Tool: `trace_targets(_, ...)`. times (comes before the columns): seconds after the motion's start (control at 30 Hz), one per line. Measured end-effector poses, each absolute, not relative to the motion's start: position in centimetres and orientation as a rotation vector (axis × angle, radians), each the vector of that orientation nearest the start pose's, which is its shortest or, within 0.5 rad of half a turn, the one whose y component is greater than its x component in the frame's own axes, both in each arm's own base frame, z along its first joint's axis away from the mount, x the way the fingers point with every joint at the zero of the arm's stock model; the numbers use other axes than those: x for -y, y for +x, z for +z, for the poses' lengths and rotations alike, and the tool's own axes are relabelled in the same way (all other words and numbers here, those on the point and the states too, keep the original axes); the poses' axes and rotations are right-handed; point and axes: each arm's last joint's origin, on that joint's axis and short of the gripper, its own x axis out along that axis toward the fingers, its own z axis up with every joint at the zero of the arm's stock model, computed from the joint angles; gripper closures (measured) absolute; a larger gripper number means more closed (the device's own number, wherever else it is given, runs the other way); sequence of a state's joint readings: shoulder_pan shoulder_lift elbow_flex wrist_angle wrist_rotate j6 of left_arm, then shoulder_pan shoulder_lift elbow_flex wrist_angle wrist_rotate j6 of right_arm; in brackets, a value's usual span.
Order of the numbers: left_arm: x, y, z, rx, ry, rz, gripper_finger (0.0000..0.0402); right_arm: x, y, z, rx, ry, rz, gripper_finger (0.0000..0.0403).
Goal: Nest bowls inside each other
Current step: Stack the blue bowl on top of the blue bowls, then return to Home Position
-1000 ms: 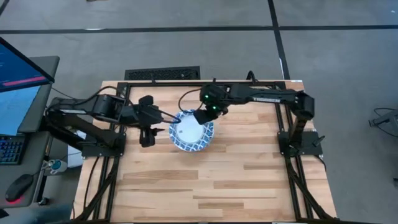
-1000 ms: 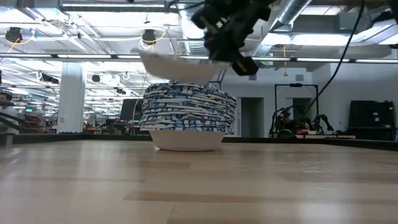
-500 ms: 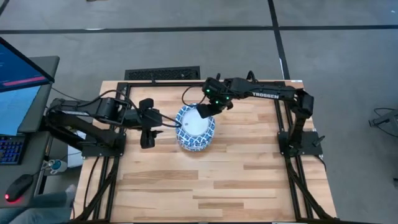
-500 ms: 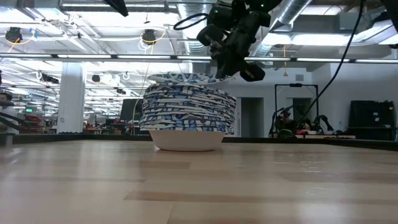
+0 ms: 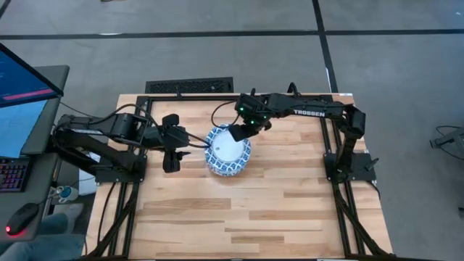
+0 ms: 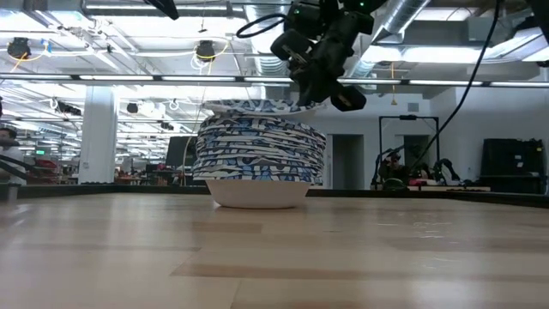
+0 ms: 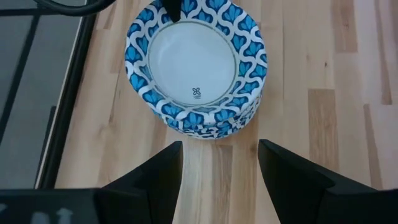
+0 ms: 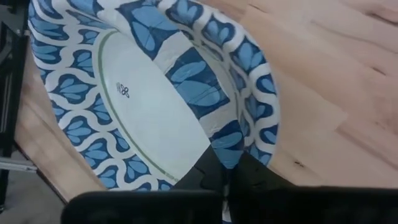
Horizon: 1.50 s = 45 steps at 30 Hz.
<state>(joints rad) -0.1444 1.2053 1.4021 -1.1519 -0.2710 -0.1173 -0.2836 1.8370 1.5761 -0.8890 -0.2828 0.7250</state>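
Pale wooden planks make up the table (image 5: 239,210), framed by dark rails, with a grey floor around it and a workshop hall with ceiling lights showing beyond in the low view.

On the left, the left gripper (image 5: 190,143) hangs just beside the stack of bowls (image 5: 228,151), apart from it and higher than its top. Its jaws stand half open and empty; in its wrist view the two dark fingers (image 7: 158,174) point straight at the stack across bare wood.

At the middle sits the stack, upright near the table's far edge, many patterned rims piled above a white base in the low view. The top bowl (image 6: 257,108) rests on the pile, seemingly a little tilted.

On the right, the right gripper (image 5: 237,133) reaches in from the far right side and pinches the top bowl's rim, jaws closed on it at the stack's far-right edge. The bowl lies directly below and ahead of these jaws, so the right arm is the one to let go; the top bowl looks almost seated.
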Motion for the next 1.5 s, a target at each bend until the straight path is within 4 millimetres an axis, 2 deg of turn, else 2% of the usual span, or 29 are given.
trace_targets(0.3, 2.3, 20.8, 37.9, -0.926, 0.07, 0.17, 0.02, 9.8, 36.7, 26.5, -1.084, 0.947, -0.425, 0.0328)
trace_targets(0.6, 2.3, 20.8, 37.9, -0.927, 0.069, 0.168, 0.02, 9.1, 36.8, 26.5, -1.1, 0.932, -0.39, 0.0209)
trace_targets(0.7, 2.3, 20.8, 37.9, -0.927, 0.069, 0.167, 0.02, 9.1, 36.7, 26.4, -1.112, 0.892, -0.427, 0.0177)
trace_targets(0.9, 2.3, 20.8, 37.9, -0.927, 0.069, 0.167, 0.02, 9.1, 35.3, 25.9, -1.248, 0.812, -0.485, 0.0149)
trace_targets(1.0, 2.3, 20.8, 37.9, -0.926, 0.072, 0.172, 0.02, 9.3, 34.6, 26.6, -1.257, 0.802, -0.481, 0.0147)
trace_targets(1.07, 2.1, 20.8, 37.9, -0.919, 0.095, 0.218, 0.02, 9.5, 34.3, 28.3, -1.175, 0.798, -0.465, 0.0147)
trace_targets(1.2, 1.8, 20.7, 37.9, -0.922, 0.184, 0.305, 0.02, 9.9, 33.4, 33.6, -0.974, 0.822, -0.391, 0.0147)
trace_targets(1.37, 1.9, 20.3, 37.8, -0.961, 0.054, 0.313, 0.02, 8.5, 31.9, 38.3, -0.829, 0.877, -0.25, 0.0147)
trace_targets(1.43, 1.7, 20.6, 39.0, -0.882, 0.029, 0.333, 0.02, 7.6, 31.4, 41.6, -0.67, 0.782, -0.05, 0.0147)
trace_targets(1.5, 1.6, 21.0, 41.7, -0.686, 0.007, 0.322, 0.02, 6.3, 30.1, 45.8, -0.48, 0.669, 0.126, 0.0147)
